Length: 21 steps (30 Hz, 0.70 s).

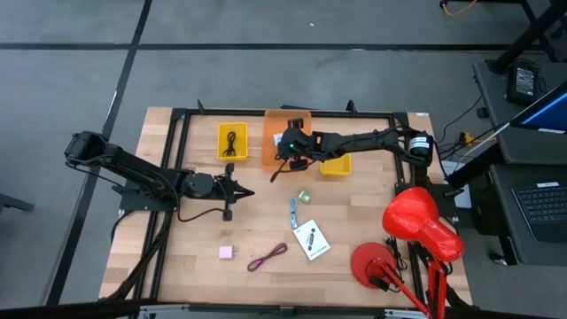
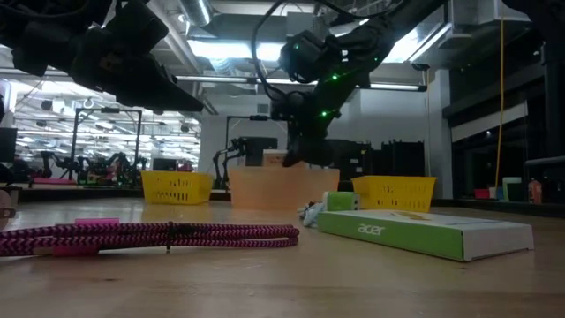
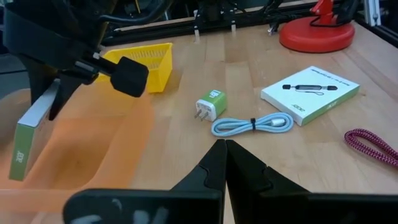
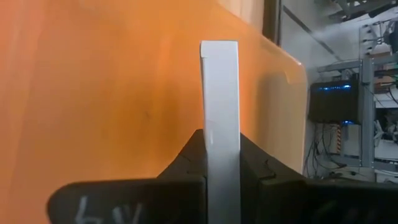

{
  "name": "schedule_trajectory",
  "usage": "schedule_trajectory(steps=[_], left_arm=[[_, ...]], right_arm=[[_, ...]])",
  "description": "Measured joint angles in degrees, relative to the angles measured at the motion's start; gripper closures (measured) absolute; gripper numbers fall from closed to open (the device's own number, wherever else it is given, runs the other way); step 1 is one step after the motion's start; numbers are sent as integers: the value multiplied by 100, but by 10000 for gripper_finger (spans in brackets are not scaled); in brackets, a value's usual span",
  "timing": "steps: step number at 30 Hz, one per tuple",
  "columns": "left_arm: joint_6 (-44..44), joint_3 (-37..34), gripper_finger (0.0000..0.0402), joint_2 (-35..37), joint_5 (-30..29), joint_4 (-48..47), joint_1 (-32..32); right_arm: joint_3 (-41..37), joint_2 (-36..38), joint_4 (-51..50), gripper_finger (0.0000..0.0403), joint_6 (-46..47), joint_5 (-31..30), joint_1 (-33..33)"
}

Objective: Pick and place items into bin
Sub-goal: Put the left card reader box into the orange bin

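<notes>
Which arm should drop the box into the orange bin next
Right. The right gripper already grips the white box over the orange bin; the left gripper is shut, empty, farther off.

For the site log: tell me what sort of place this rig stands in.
Probably a robotics lab or workshop. The low view shows a large hall with ceiling strip lights and other robot arms on benches behind the table; the high view shows a laptop on a desk beside it.

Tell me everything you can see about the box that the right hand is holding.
The box is a thin, flat carton, white with a green side panel in the left wrist view. The right hand grips it edge-on between shut fingers, upright, above the orange bin. Nothing else touches it.
</notes>
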<state>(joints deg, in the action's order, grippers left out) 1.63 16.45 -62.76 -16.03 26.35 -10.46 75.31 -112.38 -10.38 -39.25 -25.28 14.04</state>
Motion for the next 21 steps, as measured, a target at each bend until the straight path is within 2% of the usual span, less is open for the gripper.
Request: schedule_trajectory(steps=[4,10,13,21], left_arm=[[-33,0,399,0,0,0,0],[-39,0,398,0,0,0,0],[-39,0,400,0,0,0,0],[-39,0,400,0,0,0,0]], right_arm=[[-4,-1,-118,368,161,0,0],[-4,-2,-89,278,363,-7,0],[-4,-2,-98,248,365,-9,0],[-4,-2,-165,212,750,-9,-136]])
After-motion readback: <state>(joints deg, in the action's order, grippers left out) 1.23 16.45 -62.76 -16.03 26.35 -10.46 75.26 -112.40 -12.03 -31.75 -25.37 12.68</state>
